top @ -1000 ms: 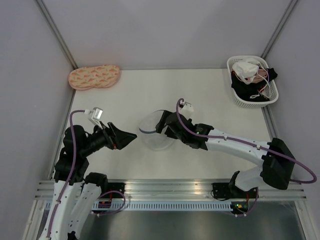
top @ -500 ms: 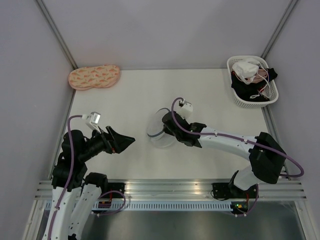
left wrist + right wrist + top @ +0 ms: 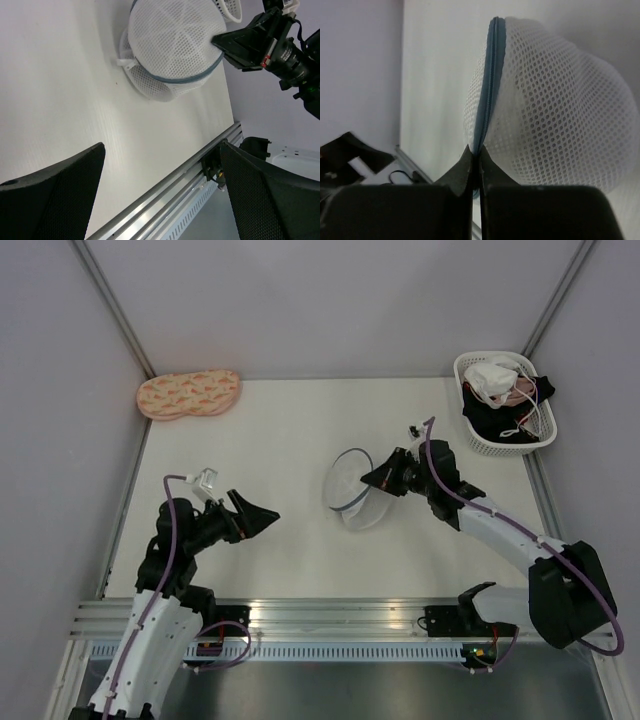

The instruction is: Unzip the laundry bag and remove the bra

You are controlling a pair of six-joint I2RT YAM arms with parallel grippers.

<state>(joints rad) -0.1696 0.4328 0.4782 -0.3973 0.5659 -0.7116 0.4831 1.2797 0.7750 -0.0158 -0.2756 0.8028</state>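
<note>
The laundry bag [image 3: 352, 490] is a round white mesh pouch with a blue-grey rim, standing tilted on its edge mid-table. My right gripper [image 3: 380, 478] is shut on that rim from the right. The right wrist view shows the right gripper [image 3: 475, 152] pinching the blue zipper seam, with the bag [image 3: 555, 110] bulging to the right of it. My left gripper [image 3: 262, 518] hangs open to the left of the bag, apart from it. In the left wrist view the left gripper [image 3: 162, 195] holds nothing and the bag [image 3: 172, 45] lies ahead. The bra is hidden.
A white lattice basket [image 3: 465, 365] with white, pink-strapped and dark garments stands at the back right corner. A peach patterned pad [image 3: 188, 393] lies at the back left. A metal rail [image 3: 340, 612] runs along the near edge, and grey walls close in the table.
The right gripper has shut on the bag's rim and carried it to the right, tipping it up on edge. The left arm has shifted slightly and its gripper stays open.
</note>
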